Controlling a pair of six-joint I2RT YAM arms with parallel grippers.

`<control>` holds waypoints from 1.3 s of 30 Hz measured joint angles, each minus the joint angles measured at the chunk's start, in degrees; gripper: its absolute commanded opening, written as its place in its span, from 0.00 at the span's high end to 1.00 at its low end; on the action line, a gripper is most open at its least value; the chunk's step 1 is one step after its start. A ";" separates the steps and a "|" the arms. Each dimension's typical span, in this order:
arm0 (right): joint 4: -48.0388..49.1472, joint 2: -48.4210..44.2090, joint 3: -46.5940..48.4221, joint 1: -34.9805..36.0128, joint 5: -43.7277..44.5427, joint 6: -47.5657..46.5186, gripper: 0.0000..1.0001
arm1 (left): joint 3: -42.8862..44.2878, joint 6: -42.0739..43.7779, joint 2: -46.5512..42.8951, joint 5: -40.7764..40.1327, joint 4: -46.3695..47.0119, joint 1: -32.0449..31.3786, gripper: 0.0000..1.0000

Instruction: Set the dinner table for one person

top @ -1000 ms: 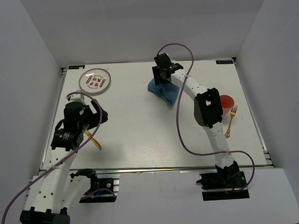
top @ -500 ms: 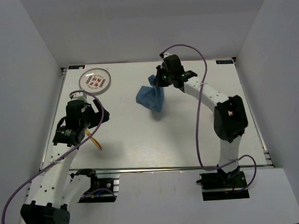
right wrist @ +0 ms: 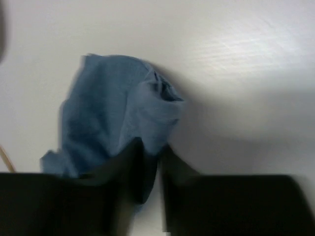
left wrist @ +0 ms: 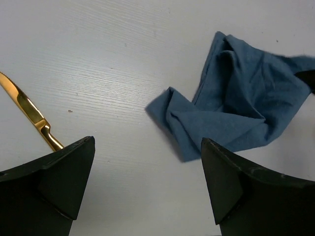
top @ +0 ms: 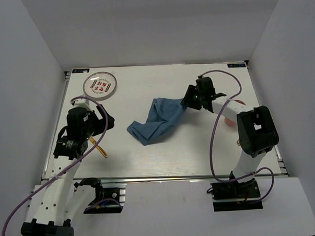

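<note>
Pinching blue cloth [top: 157, 119], right jaws narrow; left jaws wide; plate [top: 85, 84] lettering seemingly illegible.

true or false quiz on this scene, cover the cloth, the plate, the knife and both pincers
1. The right pincer is closed on the blue cloth. True.
2. The left pincer holds the gold knife. False: it is open and empty; the knife lies on the dinner table beside it.
3. The plate sits near the table's far left corner. True.
4. The blue cloth is spread flat on the plate. False: it lies crumpled mid-table, apart from the plate.
</note>
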 measured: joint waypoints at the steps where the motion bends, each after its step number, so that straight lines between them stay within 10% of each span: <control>1: -1.36 0.00 -2.05 -0.94 1.84 -0.02 0.13 | 0.00 0.02 0.15 0.02 0.02 0.00 0.02; 16: -4.07 -16.96 -10.99 5.05 5.88 -13.75 0.11 | 0.00 -0.02 3.41 -0.02 -0.07 0.00 0.02; 26: -3.26 -8.68 -11.08 18.49 -0.28 -26.47 0.11 | 0.00 -0.02 5.29 0.02 -0.11 0.00 0.02; 39: -4.07 1.03 0.42 28.79 20.22 -35.56 0.11 | 0.00 0.02 7.17 1.84 -0.09 -0.24 0.02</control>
